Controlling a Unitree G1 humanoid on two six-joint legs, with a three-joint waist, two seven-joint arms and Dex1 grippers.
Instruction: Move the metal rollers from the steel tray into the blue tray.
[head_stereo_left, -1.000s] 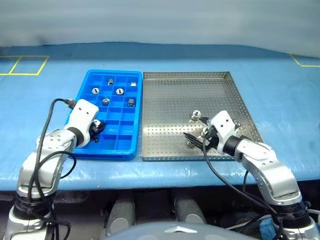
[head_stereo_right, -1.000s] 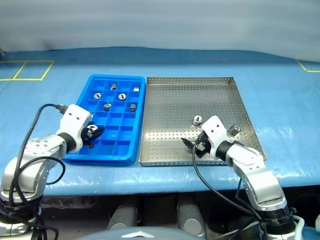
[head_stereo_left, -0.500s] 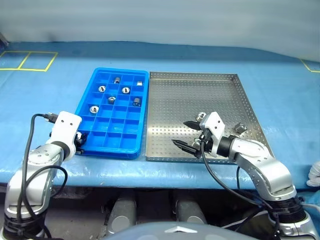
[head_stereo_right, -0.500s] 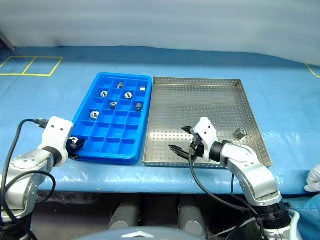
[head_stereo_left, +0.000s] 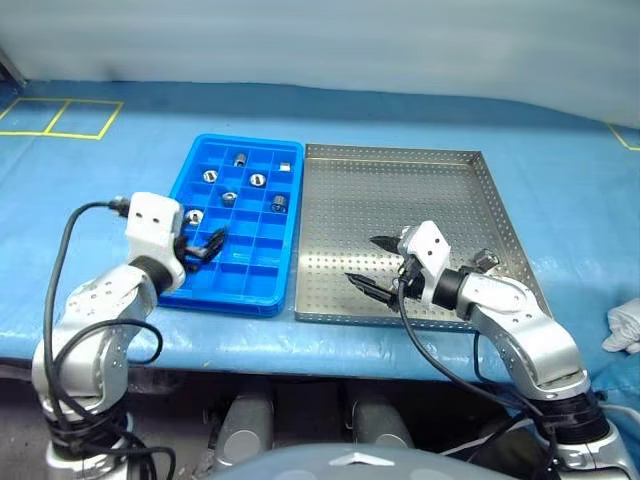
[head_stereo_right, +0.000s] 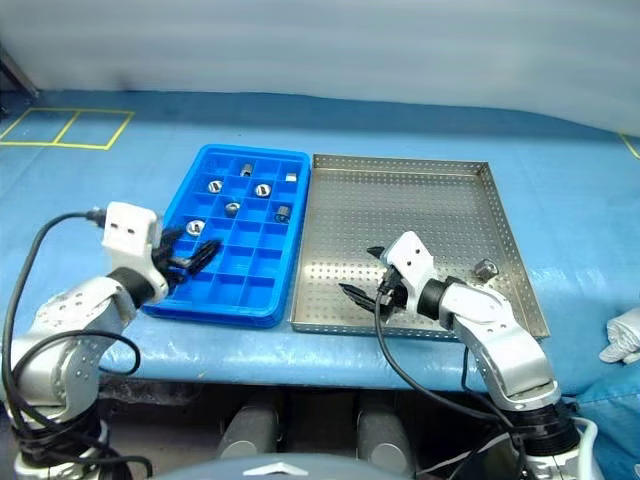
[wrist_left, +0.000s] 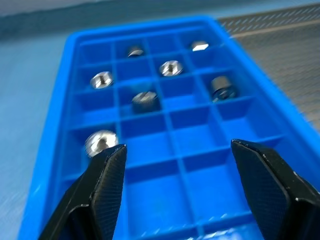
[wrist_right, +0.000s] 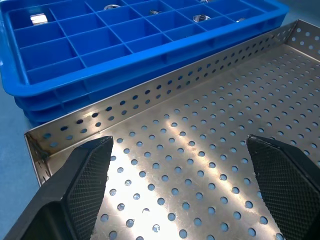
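Note:
The blue tray (head_stereo_left: 238, 299) lies left of the steel tray (head_stereo_left: 400, 195), side by side. Several metal rollers (head_stereo_left: 258, 180) sit in the blue tray's far compartments, and one (wrist_left: 101, 140) lies in the left column just beyond my left finger. One roller (head_stereo_left: 487, 258) rests near the steel tray's right rim. My left gripper (head_stereo_left: 200, 248) hovers open over the blue tray's near-left compartments, nothing between its fingers (wrist_left: 265, 180). My right gripper (head_stereo_left: 372, 265) stands open and empty over the steel tray's near-left part (wrist_right: 190, 125).
Both trays rest on a blue cloth-covered table (head_stereo_left: 120, 200) with yellow tape lines (head_stereo_left: 60, 118) at the far left. A white glove-like thing (head_stereo_left: 625, 326) shows at the right edge, near the table's front.
My left gripper has opened and turned and risen a little over the blue tray's near-left compartments. The right arm has moved a little. The camera shifted.

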